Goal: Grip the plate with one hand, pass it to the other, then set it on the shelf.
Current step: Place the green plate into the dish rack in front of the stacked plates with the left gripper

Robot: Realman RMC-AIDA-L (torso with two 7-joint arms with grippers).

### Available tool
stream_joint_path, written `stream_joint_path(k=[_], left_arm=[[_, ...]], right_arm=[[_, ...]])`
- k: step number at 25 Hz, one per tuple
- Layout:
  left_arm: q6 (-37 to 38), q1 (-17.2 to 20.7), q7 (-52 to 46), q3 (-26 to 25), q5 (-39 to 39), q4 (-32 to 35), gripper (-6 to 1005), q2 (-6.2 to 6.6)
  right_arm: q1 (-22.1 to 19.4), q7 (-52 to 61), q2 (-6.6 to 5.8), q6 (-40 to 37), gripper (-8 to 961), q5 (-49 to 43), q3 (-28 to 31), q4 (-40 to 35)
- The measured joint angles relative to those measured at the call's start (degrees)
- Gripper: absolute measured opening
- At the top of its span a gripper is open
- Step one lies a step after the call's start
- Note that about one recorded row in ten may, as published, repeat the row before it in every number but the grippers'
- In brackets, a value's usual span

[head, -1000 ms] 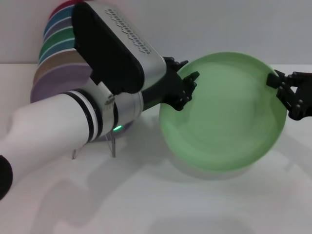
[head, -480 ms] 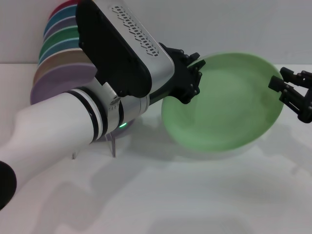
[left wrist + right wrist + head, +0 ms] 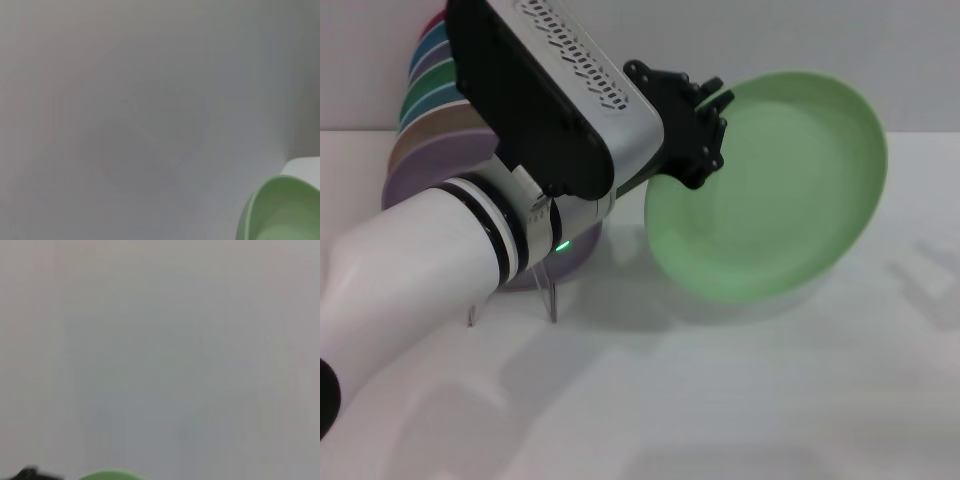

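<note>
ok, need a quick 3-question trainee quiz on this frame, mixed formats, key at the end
1. True or false: the left gripper is clamped on the rim of the plate.
2. Multiple choice: in the head view, where is the right gripper? A) holding the plate's far edge B) resting on the table C) out of view
3. Fill in: the rack of coloured plates sits on the robot's ____ side, behind the left arm.

Key:
1. True; the pale green plate hangs tilted above the table from that one grip.
2. C
3. left
</note>
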Motion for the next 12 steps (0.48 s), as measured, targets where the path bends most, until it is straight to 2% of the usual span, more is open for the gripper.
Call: stream_joint_path(k=[4,7,8,9,10,11,12], left_arm=[[11.2,2.9,5.0,2.6,0.2,0.8,64,0.12],[24.2,6.1,8.9,6.8,1.0,2.1,63,0.37],[36.8,7.8,9.2,10.0,3.6,4.6,63,0.64],[36.8,7.8,9.2,10.0,3.6,4.6,63,0.64],[40.9,8.2,8.8,10.8,4.8,6.0,63,0.74],[54.7,9.1,5.3,12.6,9.6,10.7,62,1.16],[54.7,9.1,5.3,12.6,9.6,10.7,62,1.16]], right_arm=[[0.8,-3.8,0.11,7.0,566,1.6,10.4,-8.3],[0.7,-4.3,0.24,8.0,583,1.6,13.7,-9.7],[0.6,-4.3,0.28,8.0,584,1.6,14.2,-9.9],[0.6,-4.3,0.28,8.0,585,1.6,14.5,-10.1],[0.6,-4.3,0.28,8.0,585,1.6,14.5,-10.1],[0.8,-4.3,0.28,7.9,586,1.5,14.7,-10.5],[0.9,-4.4,0.27,7.8,586,1.4,14.9,-10.7]])
